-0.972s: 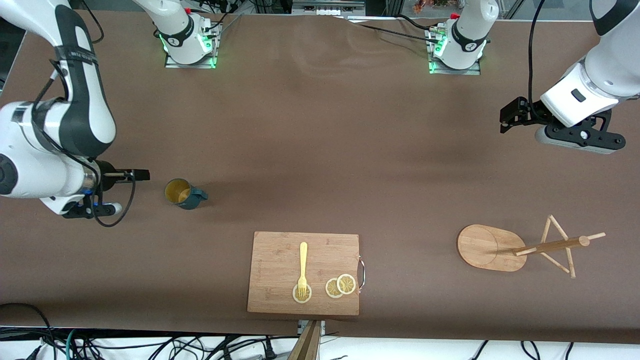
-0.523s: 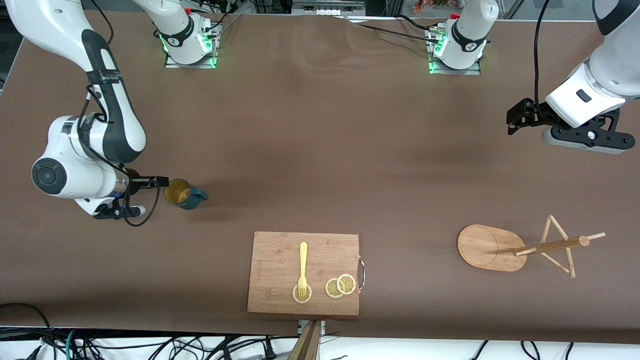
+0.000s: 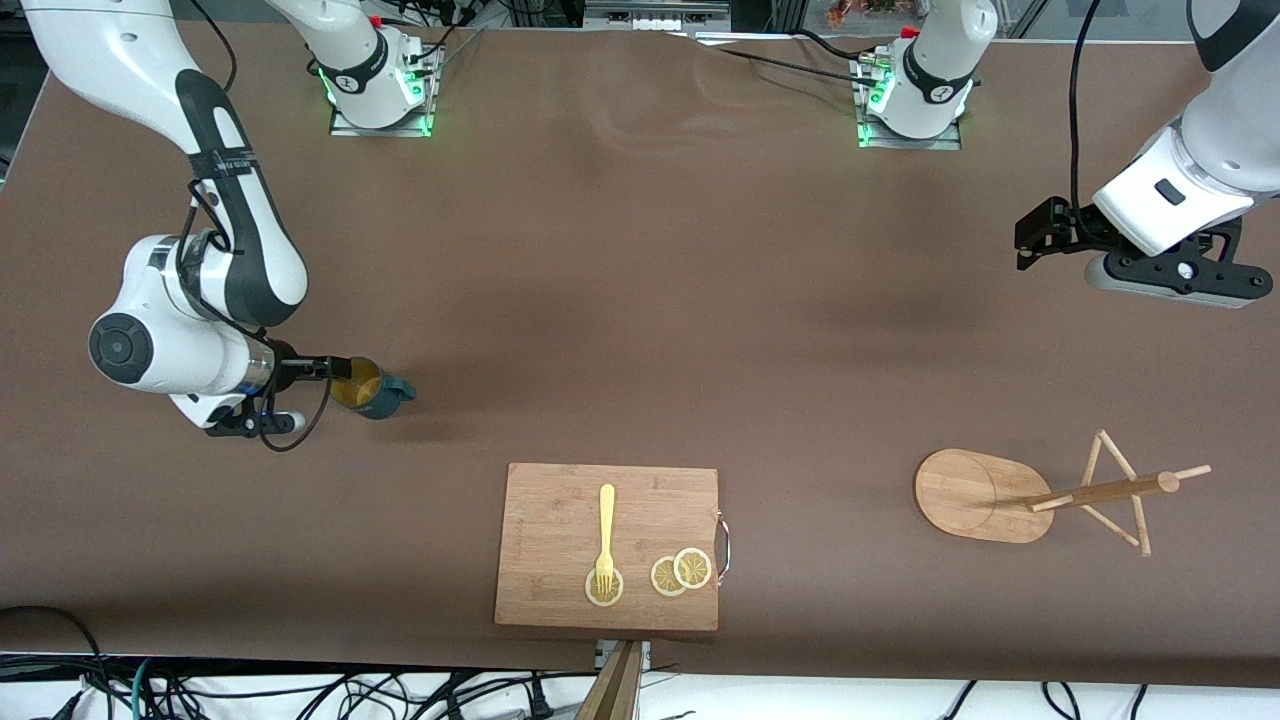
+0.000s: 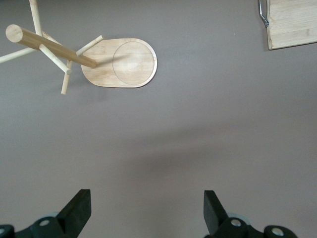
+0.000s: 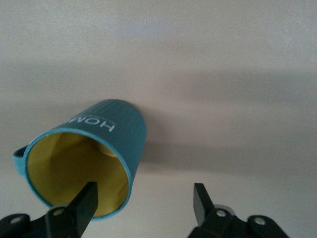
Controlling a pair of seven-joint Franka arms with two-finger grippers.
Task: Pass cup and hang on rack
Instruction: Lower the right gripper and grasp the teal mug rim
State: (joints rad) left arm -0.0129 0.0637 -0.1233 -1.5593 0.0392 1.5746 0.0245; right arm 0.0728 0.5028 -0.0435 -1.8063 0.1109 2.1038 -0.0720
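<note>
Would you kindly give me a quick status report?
Right gripper open, one finger inside cup rim. Left gripper open, waiting. Rack unobstructed.

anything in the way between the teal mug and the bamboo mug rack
Nothing visible does. Bare tabletop runs from the ribbed dark teal mug to the light bamboo mug rack; the rectangular wooden cutting board lies nearer the front camera, off that line.

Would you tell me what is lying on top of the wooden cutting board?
On the cutting board: a yellow fork, tines on one lemon slice, and two overlapping lemon slices. Whatever lies beneath them is covered.
</note>
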